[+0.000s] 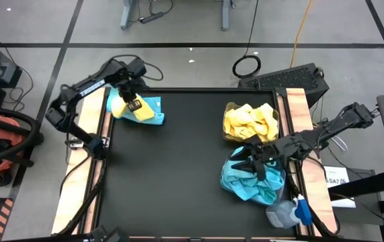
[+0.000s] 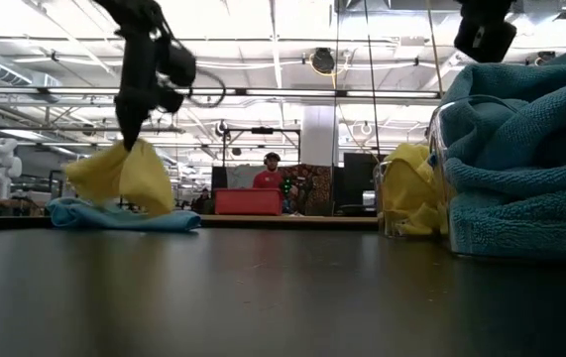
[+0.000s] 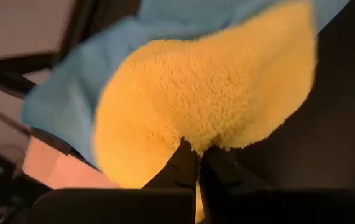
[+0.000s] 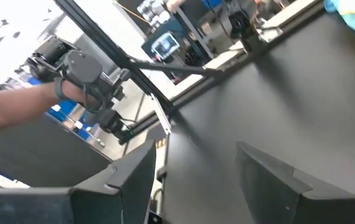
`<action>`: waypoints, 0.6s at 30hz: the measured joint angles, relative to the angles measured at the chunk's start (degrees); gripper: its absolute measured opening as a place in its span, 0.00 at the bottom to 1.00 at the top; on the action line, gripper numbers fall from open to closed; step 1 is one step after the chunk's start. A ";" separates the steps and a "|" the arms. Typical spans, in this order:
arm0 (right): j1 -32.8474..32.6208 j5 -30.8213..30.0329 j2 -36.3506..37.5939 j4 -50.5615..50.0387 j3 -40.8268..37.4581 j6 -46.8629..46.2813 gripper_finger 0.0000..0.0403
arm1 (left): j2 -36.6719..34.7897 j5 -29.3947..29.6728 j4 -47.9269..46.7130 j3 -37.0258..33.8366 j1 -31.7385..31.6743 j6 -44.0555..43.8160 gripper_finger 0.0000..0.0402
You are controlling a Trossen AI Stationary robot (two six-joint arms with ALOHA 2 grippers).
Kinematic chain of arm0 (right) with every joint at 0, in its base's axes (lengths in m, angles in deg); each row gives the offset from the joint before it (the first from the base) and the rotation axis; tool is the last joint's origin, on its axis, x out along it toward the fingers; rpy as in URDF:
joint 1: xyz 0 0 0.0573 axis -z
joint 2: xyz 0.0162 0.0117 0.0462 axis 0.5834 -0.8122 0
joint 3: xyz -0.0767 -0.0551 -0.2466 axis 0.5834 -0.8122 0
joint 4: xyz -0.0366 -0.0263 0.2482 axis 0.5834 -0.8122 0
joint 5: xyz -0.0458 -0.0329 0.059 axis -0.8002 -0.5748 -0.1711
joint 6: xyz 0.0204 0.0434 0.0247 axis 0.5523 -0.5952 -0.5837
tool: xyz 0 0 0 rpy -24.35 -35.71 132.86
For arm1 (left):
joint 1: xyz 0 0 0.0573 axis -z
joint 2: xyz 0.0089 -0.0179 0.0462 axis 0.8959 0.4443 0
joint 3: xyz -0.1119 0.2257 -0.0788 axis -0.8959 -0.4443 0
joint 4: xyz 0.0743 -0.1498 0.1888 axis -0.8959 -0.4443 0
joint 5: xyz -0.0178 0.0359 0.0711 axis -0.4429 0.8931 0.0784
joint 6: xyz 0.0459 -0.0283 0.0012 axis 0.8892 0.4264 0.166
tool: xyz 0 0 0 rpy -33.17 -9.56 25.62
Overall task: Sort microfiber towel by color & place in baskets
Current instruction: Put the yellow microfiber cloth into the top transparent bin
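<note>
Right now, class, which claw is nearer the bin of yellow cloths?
Right. The right claw hovers over the neighbouring bin of blue cloths, beside the bin of yellow cloths; the left claw is across the table, pinching a yellow cloth.

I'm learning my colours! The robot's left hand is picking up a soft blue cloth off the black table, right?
Not quite: the left hand is pinching a soft yellow cloth, as the low view shows. The blue cloth lies on the black table under it.

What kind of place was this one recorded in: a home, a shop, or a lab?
Most likely a large robotics lab or workshop hall. The low view shows a high ceiling with rows of strip lights, a white humanoid figure at the far left, and a person in red at a distant workstation.
</note>
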 joint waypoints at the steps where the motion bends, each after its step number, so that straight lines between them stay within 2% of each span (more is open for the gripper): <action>1: 0.00 -0.03 0.73 0.03 0.00 0.28 0.52 | -0.90 -0.53 -0.09 1.00 0.27 -0.51 0.01; 9: 0.05 -0.83 5.79 -0.74 1.21 6.13 0.52 | -6.51 -6.20 0.04 11.15 5.61 -5.85 0.00; 14: 0.16 -5.90 6.28 -3.97 5.47 14.80 0.53 | -6.46 -11.67 0.53 18.50 11.76 -9.11 0.00; 18: 1.12 -9.43 5.95 -8.65 10.07 20.94 0.60 | -6.47 -15.98 6.45 21.48 17.81 -12.82 0.00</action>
